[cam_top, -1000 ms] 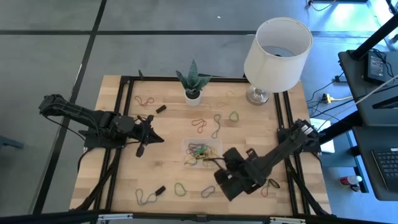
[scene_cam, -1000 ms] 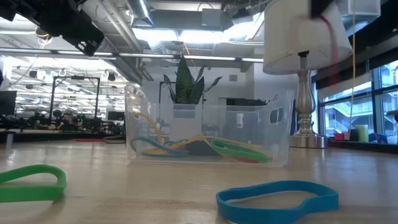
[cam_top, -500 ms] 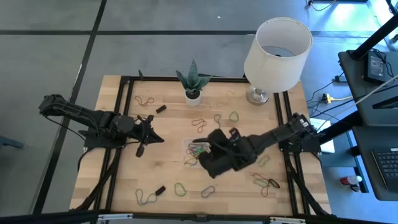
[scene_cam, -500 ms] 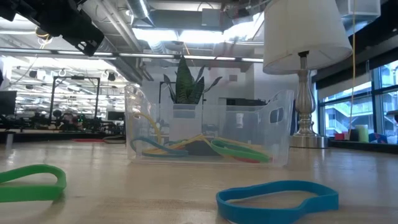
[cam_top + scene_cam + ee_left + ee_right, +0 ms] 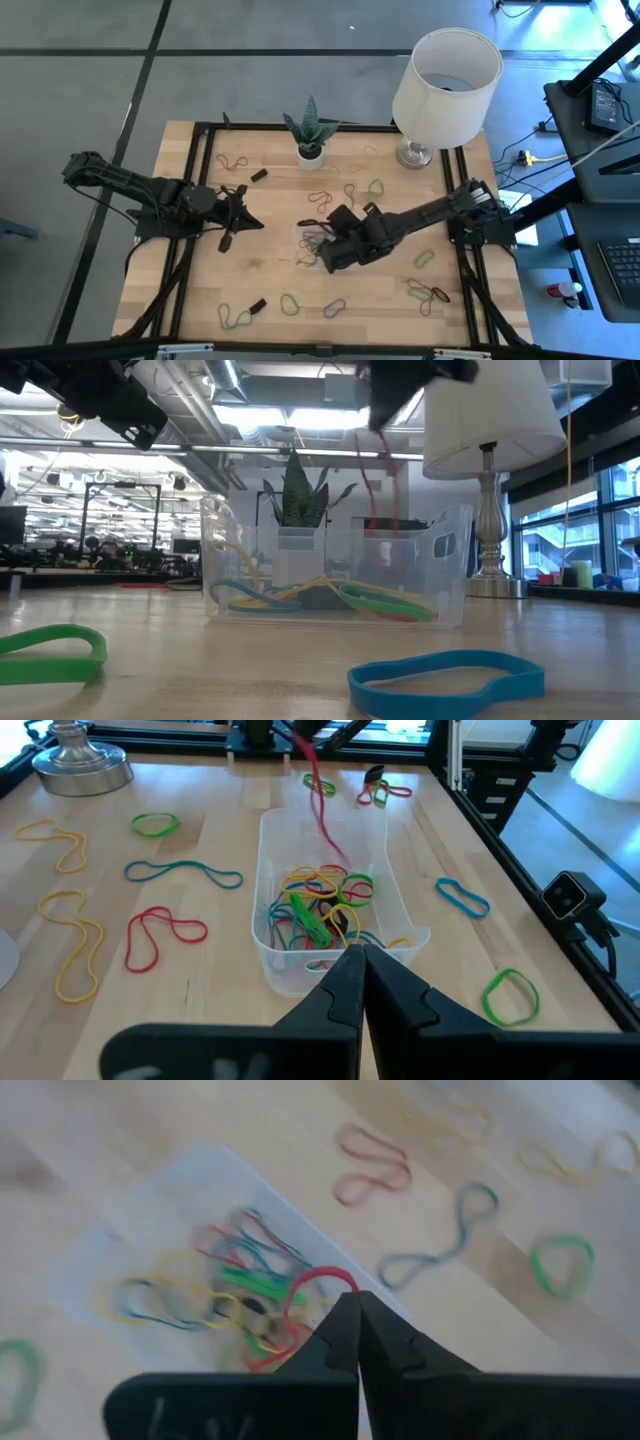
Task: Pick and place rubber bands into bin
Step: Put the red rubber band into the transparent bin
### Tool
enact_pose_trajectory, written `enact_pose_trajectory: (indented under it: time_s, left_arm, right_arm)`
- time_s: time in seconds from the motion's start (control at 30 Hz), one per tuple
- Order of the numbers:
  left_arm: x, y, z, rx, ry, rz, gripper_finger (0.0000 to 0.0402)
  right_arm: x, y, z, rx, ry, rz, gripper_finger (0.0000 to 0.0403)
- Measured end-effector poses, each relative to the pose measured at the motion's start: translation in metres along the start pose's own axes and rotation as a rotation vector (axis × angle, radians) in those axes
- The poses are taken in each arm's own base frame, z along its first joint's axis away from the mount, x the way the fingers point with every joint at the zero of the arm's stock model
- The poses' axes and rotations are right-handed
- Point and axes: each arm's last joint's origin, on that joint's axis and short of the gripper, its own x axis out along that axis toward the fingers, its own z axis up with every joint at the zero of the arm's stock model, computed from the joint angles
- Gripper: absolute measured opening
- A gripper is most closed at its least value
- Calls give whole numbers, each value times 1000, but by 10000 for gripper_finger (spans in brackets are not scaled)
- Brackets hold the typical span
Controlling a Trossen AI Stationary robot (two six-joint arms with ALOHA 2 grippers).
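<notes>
A red rubber band [image 5: 385, 470] dangles over the clear bin [image 5: 322, 243] at the table's centre, pinched in our right gripper [image 5: 352, 1306], whose fingers are closed on it. A second ago that gripper was nearer the table's front edge; it has since swung level to above the bin, so release looks close. Our left gripper [image 5: 358, 958] waits closed, holding nothing, at the table's left.
</notes>
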Motion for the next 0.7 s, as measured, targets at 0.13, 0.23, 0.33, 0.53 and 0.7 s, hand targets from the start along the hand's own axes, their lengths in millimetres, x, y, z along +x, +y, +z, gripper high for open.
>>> enact_pose_trajectory:
  time_s: [0.13,0.23,0.33,0.53,0.7]
  left_arm:
    - [0,0,0,-2,0,0,6]
    - [0,0,0,0,0,0,6]
    - [0,0,0,1,0,0,6]
    - [0,0,0,1,0,0,6]
    - [0,0,0,1,0,0,6]
  right_arm:
    - [19,-3,-15,15,29,-60,0]
    - [30,-6,-23,32,39,-95,0]
    - [36,-8,-26,63,27,-115,0]
    - [36,-9,-25,63,-37,-139,0]
    - [30,-9,-13,38,-87,-142,0]
